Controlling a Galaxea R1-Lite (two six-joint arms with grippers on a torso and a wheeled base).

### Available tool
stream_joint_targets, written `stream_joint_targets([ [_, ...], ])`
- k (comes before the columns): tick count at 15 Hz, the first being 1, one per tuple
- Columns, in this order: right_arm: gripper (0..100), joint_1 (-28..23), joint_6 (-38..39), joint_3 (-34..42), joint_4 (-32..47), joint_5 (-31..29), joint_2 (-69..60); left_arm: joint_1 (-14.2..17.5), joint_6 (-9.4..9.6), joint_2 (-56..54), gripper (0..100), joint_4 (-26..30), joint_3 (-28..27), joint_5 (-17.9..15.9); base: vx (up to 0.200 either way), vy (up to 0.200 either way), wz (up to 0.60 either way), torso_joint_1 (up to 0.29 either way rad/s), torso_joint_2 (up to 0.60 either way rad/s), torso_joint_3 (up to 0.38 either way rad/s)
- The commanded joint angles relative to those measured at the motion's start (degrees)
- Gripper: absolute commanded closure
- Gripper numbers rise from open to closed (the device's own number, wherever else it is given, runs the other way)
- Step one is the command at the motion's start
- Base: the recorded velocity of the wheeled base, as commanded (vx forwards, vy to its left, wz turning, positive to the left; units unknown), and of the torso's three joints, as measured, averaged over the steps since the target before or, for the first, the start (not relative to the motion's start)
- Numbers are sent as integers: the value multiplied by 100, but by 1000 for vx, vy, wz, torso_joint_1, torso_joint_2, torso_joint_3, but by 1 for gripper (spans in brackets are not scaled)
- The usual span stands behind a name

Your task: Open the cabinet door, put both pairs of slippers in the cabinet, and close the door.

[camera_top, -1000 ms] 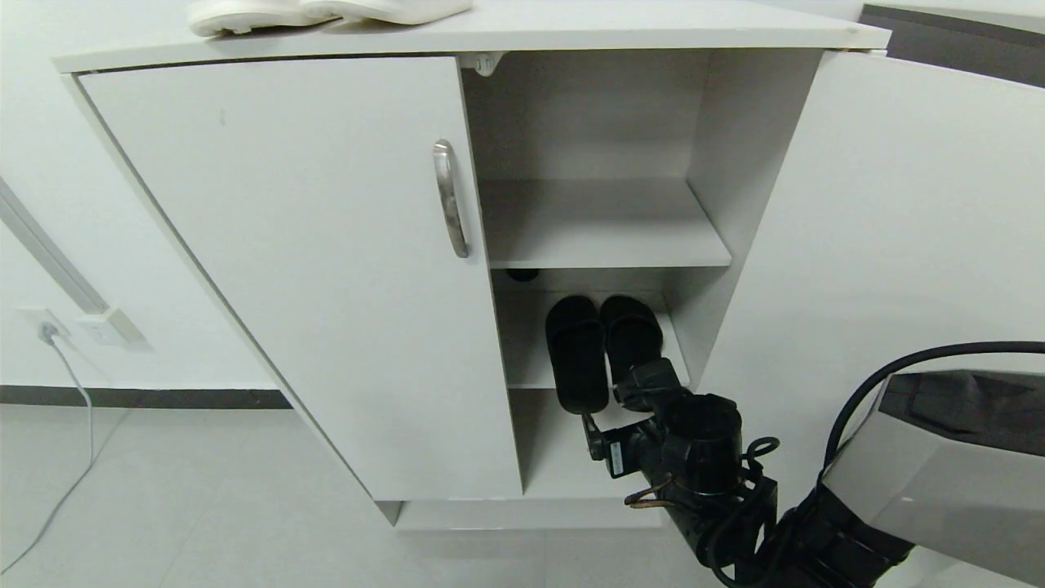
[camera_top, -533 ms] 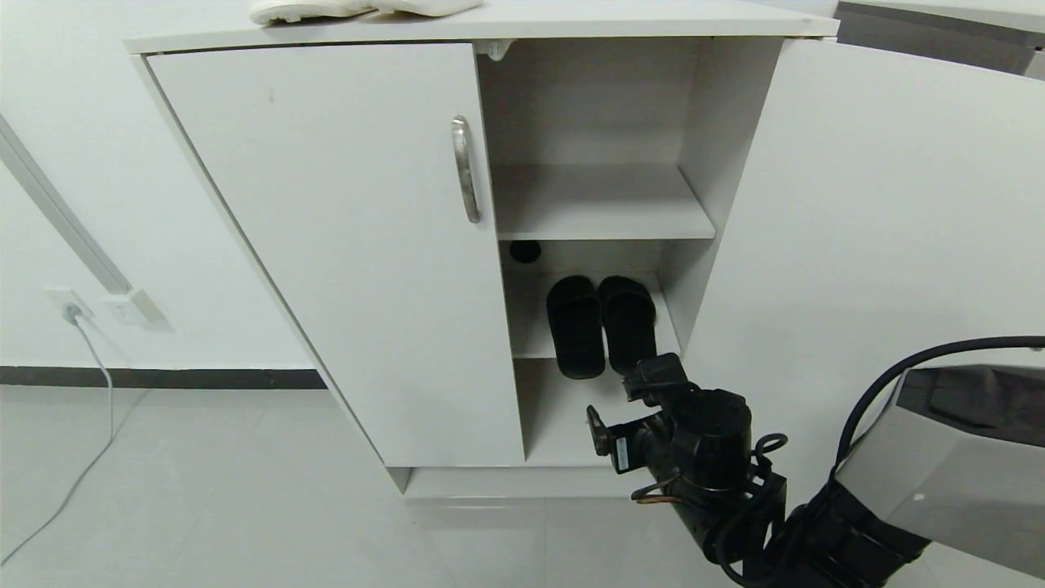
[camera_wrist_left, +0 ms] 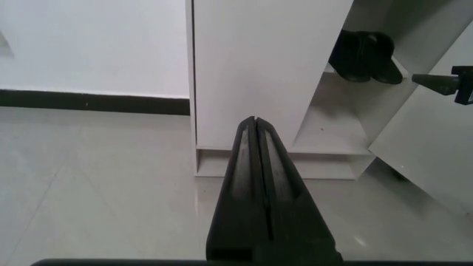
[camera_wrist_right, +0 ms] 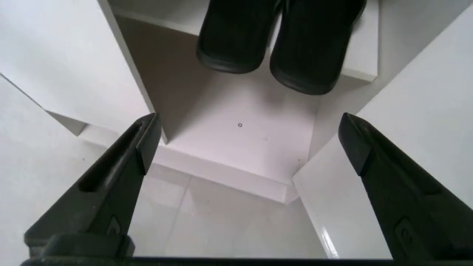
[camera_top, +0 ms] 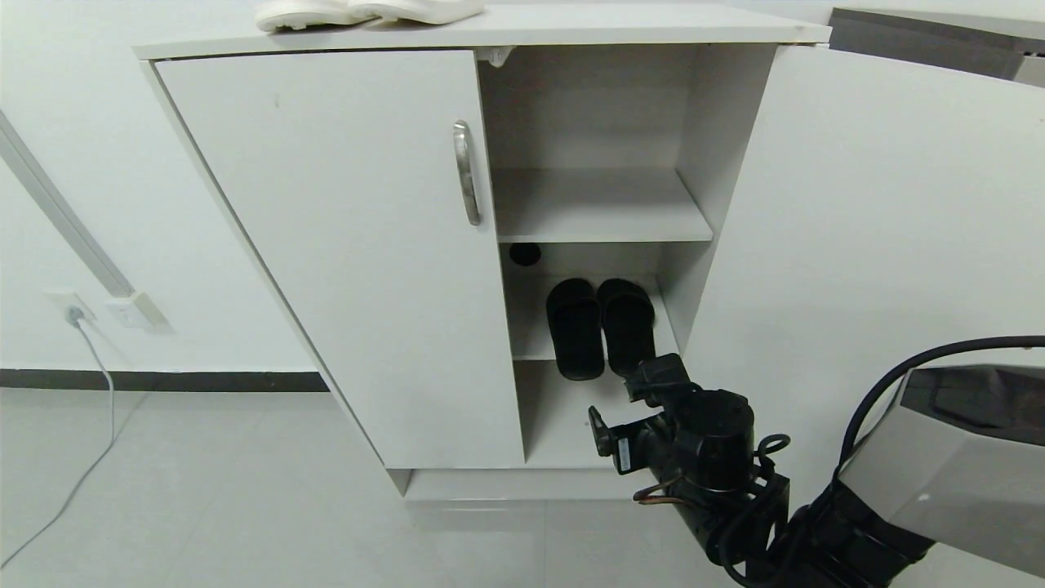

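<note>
The white cabinet (camera_top: pixel 482 33) has its left door (camera_top: pixel 351 245) closed and its right door (camera_top: pixel 865 212) swung wide open. A pair of black slippers (camera_top: pixel 600 327) lies side by side on the middle shelf, heels over its front edge. A white pair (camera_top: pixel 367 10) rests on the cabinet top. My right gripper (camera_top: pixel 627 402) hangs open just below and in front of the black slippers (camera_wrist_right: pixel 281 37), holding nothing; its fingers (camera_wrist_right: pixel 133 155) frame the bottom compartment. My left gripper (camera_wrist_left: pixel 255 129) is shut and empty, low over the floor facing the closed door (camera_wrist_left: pixel 259 66).
The upper shelf (camera_top: pixel 600 208) and bottom compartment (camera_top: pixel 563 425) are bare. A metal handle (camera_top: pixel 466 173) sits on the closed door. A wall socket with a cable (camera_top: pixel 77 314) is at the left. Open tiled floor (camera_top: pixel 245 523) lies before the cabinet.
The head camera has drawn back, so the cabinet looks smaller. My right gripper has come slightly away from the black slippers' heels. The slippers have not moved.
</note>
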Motion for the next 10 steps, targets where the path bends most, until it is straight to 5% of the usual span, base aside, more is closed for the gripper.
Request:
stream_joint_targets([
  [1, 0, 4, 0, 2, -6, -1, 19, -2, -1, 8, 100, 1, 1, 1, 0, 0, 0, 2, 2, 168],
  [10, 0, 39, 0, 73, -15, -1, -8, -2, -1, 8, 100, 1, 1, 10, 0, 0, 0, 2, -3, 173],
])
